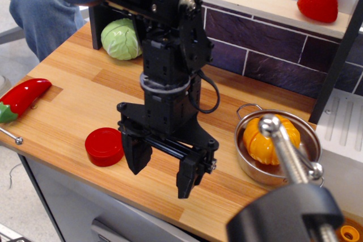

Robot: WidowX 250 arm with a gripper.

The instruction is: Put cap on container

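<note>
My claw (pixel 163 169) hangs over the front part of the counter with its two black fingers (pixel 136 154) spread apart and nothing between them. The fingers are blocky, matte black plastic, tapering to blunt tips, joined by a dark rail with small screws; above them the wrist is stacked from boxy black servo housings with a pale grey ring around the middle and a looped black cable on the side.

The cap (pixel 105 146) lies flat on the counter just beside the finger nearer to it, out toward the counter's front edge. It is a short, round disc of glossy bright red plastic with a slightly raised rim. I cannot tell whether that fingertip touches it; it looks just apart. I see no jar from this camera.

The counter (pixel 79 77) is smooth, warm-toned wood in long planks. On the other side of the claw sits a shiny steel pot (pixel 249 162) with thin wire handles, holding a ribbed orange pumpkin (pixel 266 137). At the far end of the counter lies a long glossy red chili pepper (pixel 22 97), behind the arm a crinkled pale green cabbage (pixel 121 39), and on the shelf above the dark tiles a red strawberry (pixel 317 0).
</note>
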